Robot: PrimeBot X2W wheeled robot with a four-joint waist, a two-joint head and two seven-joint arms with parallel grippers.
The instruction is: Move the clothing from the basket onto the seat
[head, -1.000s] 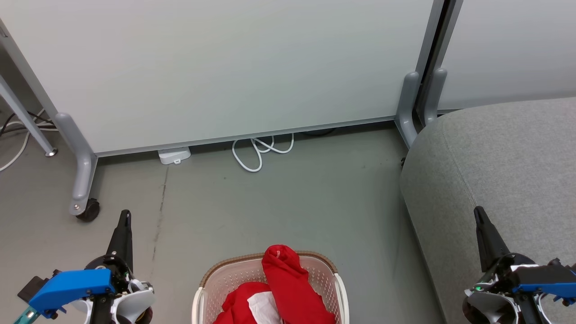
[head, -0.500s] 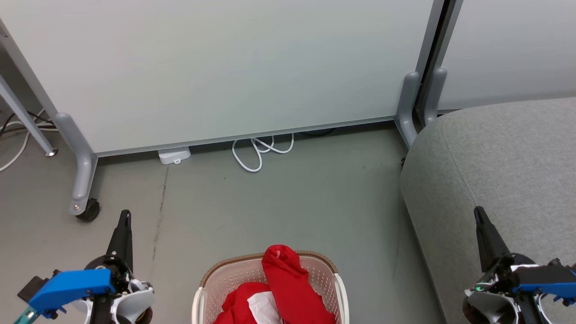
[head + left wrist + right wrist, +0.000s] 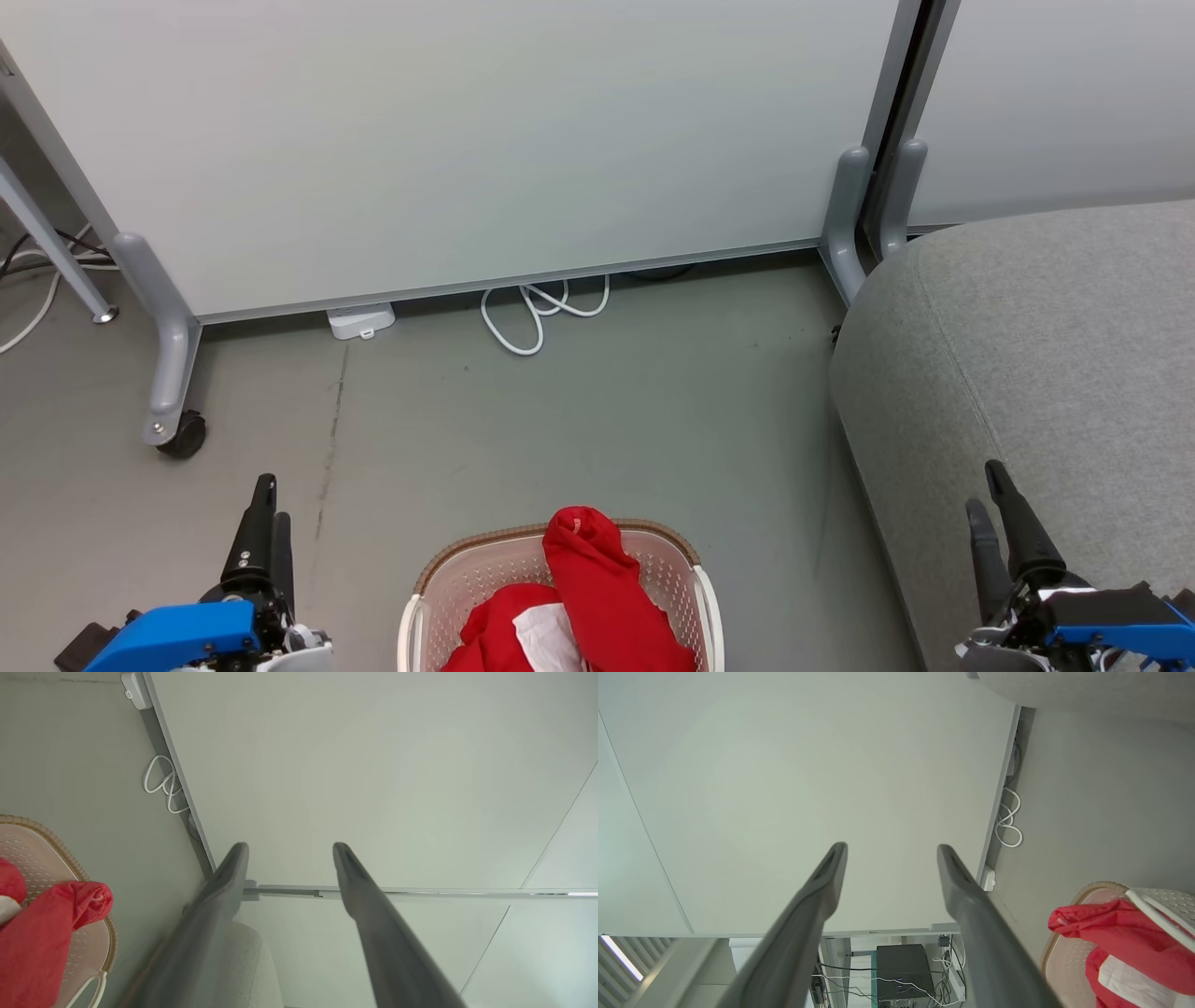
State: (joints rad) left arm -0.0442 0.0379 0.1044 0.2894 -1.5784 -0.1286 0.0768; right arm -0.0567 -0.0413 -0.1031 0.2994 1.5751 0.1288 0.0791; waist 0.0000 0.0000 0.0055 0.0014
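Observation:
The cream basket (image 3: 448, 583) with a brown rim stands on the floor at the bottom middle of the head view, holding red clothing (image 3: 607, 597) with a white panel; one red piece drapes over its far rim. The grey seat (image 3: 1055, 345) fills the right side. My left gripper (image 3: 269, 499) is open to the left of the basket, holding nothing. My right gripper (image 3: 986, 485) is open over the seat's front edge, also empty. The left wrist view shows my open left gripper (image 3: 289, 849), the basket (image 3: 37, 835) and clothing (image 3: 42, 933). In the right wrist view, my open right gripper (image 3: 892, 851) has the clothing (image 3: 1111, 933) beside it.
A pale grey partition panel (image 3: 467, 140) on wheeled feet (image 3: 177, 434) stands behind the basket. A coiled white cable (image 3: 541, 313) and a small white box (image 3: 361, 322) lie at its base. Bare grey floor (image 3: 607, 420) lies between panel, basket and seat.
Both grippers went from shut to open, and both sit slightly lower in the head view. The basket and clothing have not moved.

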